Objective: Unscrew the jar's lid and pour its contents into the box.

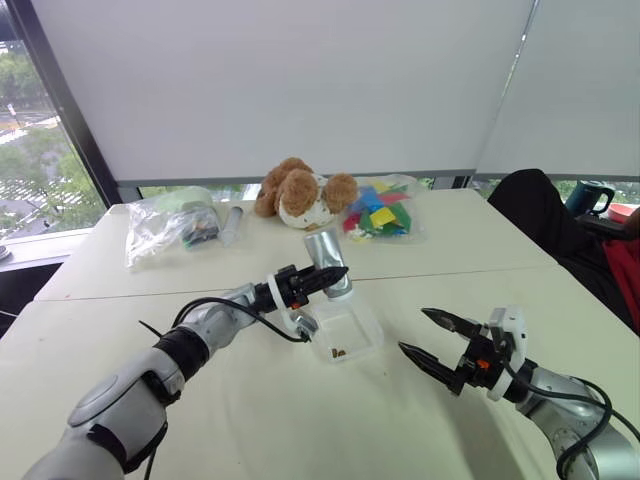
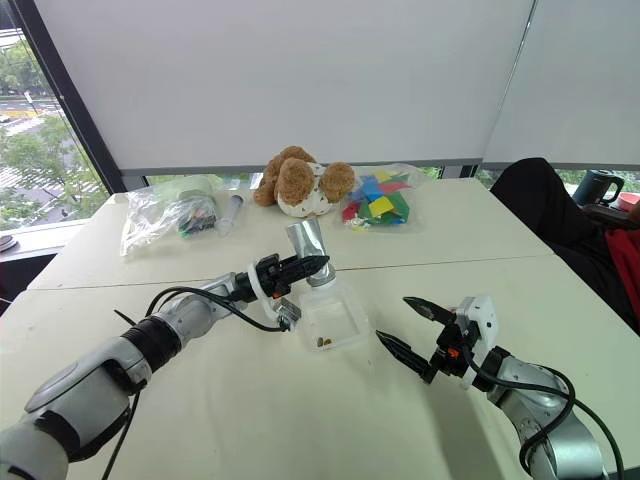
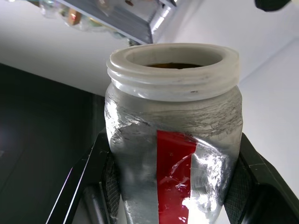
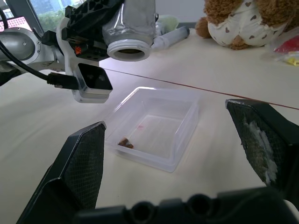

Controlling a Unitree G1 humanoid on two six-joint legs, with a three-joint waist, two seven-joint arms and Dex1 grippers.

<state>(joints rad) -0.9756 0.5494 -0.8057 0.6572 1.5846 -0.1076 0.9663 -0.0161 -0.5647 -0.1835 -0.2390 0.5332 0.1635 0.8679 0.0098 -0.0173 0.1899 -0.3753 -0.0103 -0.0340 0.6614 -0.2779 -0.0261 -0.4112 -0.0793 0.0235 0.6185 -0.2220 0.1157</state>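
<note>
So nearest the camera, lower right of the frame, my right gripper [image 1: 432, 347] hangs empty with its jaws spread wide, pointing in toward the middle of the table [image 1: 560, 290]. Not doing anything there, just parked beside the box [image 1: 350, 335].

Next out, centre of the frame: the box sits flat on the table, a few brown bits [image 4: 124, 143] already lying in its near corner.

Right above and just behind it is my left gripper [image 2: 305, 267], clamped tight on the jar [image 2: 310, 248]. Lid's off, the mouth is bare. The jar is tipped over, long axis slanting, mouth aimed down toward the box, bottom end sticking up and away toward the back of the frame. Left arm is obviously the one on the job, the box lies straight below the mouth. I'd guess more tilt gets the rest out.

Farther back, top centre: a teddy [image 1: 300, 195], bags [image 1: 165, 222] and a tube [image 1: 232, 222].
</note>
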